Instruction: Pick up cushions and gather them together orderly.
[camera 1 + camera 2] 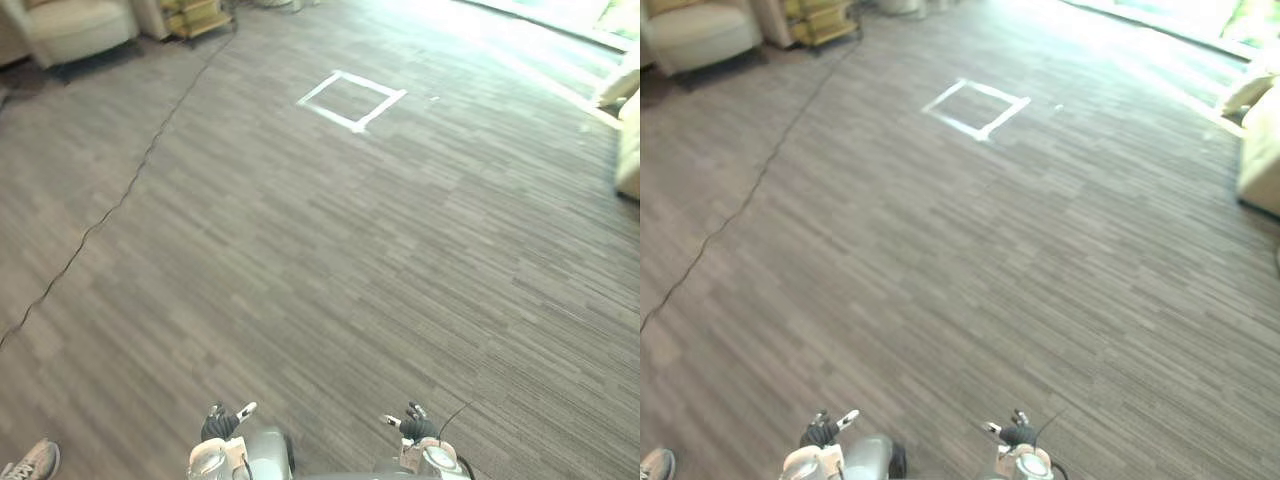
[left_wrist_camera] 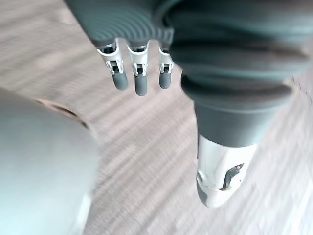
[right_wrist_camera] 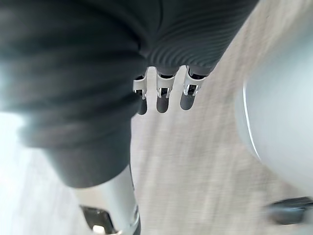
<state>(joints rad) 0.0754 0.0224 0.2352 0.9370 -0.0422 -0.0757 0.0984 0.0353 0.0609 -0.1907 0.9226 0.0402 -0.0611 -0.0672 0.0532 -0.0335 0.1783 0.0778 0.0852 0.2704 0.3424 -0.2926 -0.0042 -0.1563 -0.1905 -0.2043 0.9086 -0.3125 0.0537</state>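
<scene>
A cream sofa and a cream cushion show at the far right: the sofa cut by the view's edge, and the cushion behind it. My left hand (image 2: 141, 81) hangs over bare floor with straight fingers and nothing in it. My right hand (image 3: 163, 98) hangs the same way, fingers straight and holding nothing. Both hands are far from the cushion.
A white tape square (image 1: 351, 99) marks the floor ahead, past the middle. A cream armchair (image 1: 75, 28) and a yellow cart (image 1: 195, 17) stand at the far left. A thin dark cable (image 1: 120, 200) runs along the left floor. A person's shoe (image 1: 30, 462) shows at the near left corner.
</scene>
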